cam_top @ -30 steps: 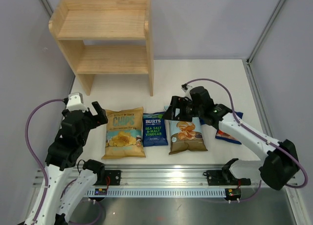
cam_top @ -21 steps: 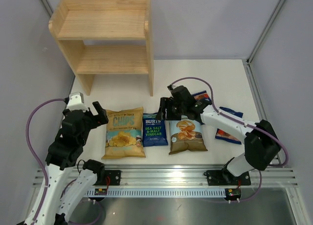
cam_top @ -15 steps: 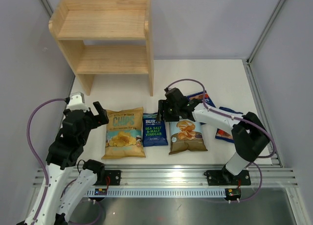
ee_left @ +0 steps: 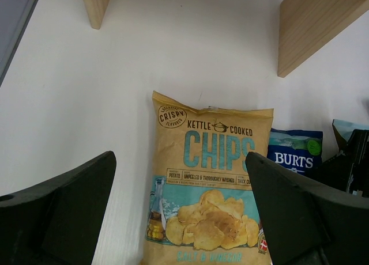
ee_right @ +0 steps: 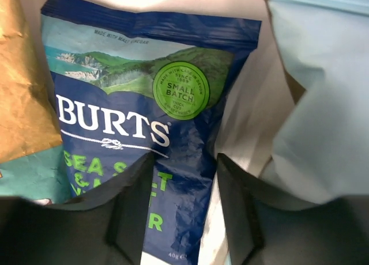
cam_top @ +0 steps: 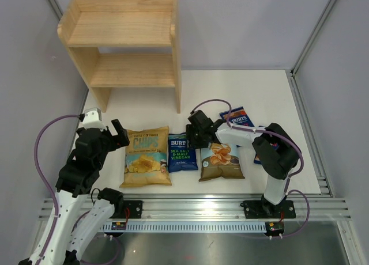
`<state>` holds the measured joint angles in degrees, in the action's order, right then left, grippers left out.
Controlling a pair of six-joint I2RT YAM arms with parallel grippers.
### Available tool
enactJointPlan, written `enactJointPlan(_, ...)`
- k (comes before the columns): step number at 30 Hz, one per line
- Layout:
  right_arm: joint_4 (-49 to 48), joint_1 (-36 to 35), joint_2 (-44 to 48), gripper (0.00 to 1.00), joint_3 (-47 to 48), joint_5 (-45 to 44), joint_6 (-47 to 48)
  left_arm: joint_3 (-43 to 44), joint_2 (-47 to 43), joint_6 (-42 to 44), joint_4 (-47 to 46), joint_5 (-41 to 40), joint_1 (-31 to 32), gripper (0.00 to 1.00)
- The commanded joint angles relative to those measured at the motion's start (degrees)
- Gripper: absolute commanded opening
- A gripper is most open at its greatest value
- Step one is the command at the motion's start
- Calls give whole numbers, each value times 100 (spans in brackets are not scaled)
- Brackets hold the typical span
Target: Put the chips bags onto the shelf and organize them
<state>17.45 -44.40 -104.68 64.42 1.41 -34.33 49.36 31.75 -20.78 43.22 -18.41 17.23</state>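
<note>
BURTS bag, crinkly dark-blue film, beneath parted right claw, left claw gaping wide.

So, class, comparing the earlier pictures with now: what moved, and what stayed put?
The right tool swung left, off the Cassava Chips bag to the right edge of the middle BURTS bag, open, uncovering a rear BURTS bag. The left tool, yellow CHIPS bag and shelf stayed put.

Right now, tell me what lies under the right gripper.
Under the open right gripper, between its fingers, lie the right edge of the BURTS bag and a strip of white table. What the fingers cover cannot be seen.
</note>
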Motion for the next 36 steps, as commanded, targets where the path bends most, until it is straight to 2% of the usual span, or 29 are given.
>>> enactJointPlan(1,-470,-60,-105,52,-17,175,-91,-15,60,100,-253,110,17,99)
enactJointPlan(9,-822,-60,158,22,-316,228,-232,-6,42,91,-235,110,17,99)
enactJointPlan(12,-857,-60,308,1,-378,228,-241,-6,51,91,-244,127,17,99)
enactJointPlan(25,-963,-60,1301,0,-668,-106,-426,73,51,13,-191,145,17,99)
enactJointPlan(28,-902,-60,1582,0,-694,-482,-452,100,60,-84,-226,259,17,99)
enactJointPlan(36,-770,-60,2373,0,-572,-1221,-452,-32,200,-1006,-893,1480,17,99)
